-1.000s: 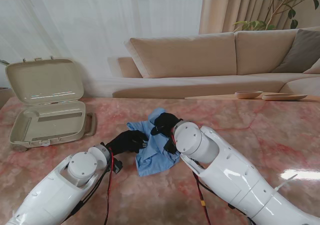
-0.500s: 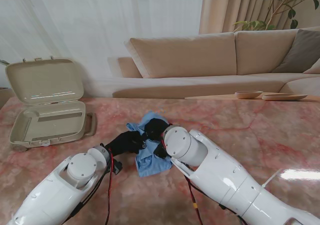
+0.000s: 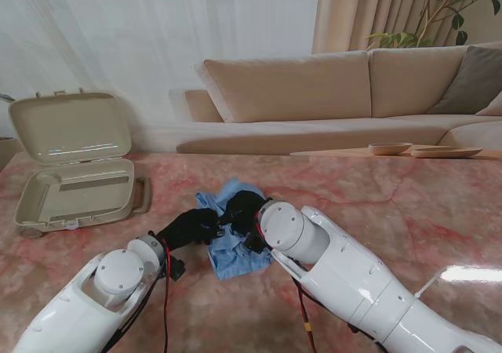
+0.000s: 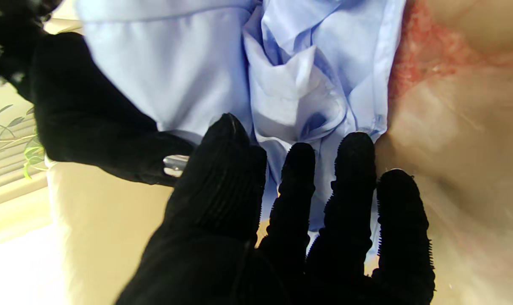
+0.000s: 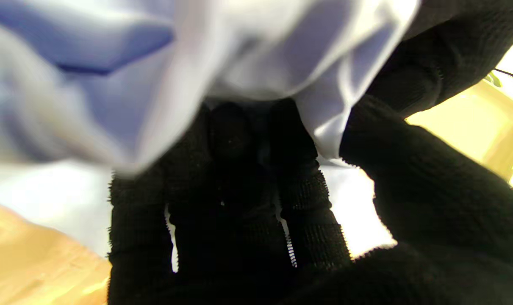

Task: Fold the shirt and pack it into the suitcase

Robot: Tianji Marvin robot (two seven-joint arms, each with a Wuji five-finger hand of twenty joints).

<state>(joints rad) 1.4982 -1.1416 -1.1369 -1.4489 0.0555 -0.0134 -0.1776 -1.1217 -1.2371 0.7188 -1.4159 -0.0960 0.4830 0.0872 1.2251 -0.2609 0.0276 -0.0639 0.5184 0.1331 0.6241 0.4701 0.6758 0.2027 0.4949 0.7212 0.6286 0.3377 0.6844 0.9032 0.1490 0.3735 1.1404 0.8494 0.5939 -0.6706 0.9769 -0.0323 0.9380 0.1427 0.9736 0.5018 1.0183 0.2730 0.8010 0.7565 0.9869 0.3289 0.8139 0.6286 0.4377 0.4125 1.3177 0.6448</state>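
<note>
The light blue shirt [image 3: 234,249] lies bunched in a small heap on the pink marble table [image 3: 408,204], in front of both arms. My right hand [image 3: 241,206] rests on top of its far part, and in the right wrist view its fingers [image 5: 239,169] and thumb are curled around a fold of the shirt [image 5: 91,84]. My left hand [image 3: 190,226] is at the shirt's left edge. Its fingers [image 4: 353,178] are spread and straight, the tips touching the cloth [image 4: 290,84] without holding it. The beige suitcase [image 3: 78,196] stands open at the far left, lid up.
A beige sofa [image 3: 314,94] runs behind the table. Wooden dishes [image 3: 390,147] sit at the table's far right edge. The suitcase's handle [image 3: 143,194] faces the shirt, with bare marble between them.
My right arm has shifted slightly left, while the shirt's heap has stayed much the same. The left arm has drawn slightly nearer to me.
</note>
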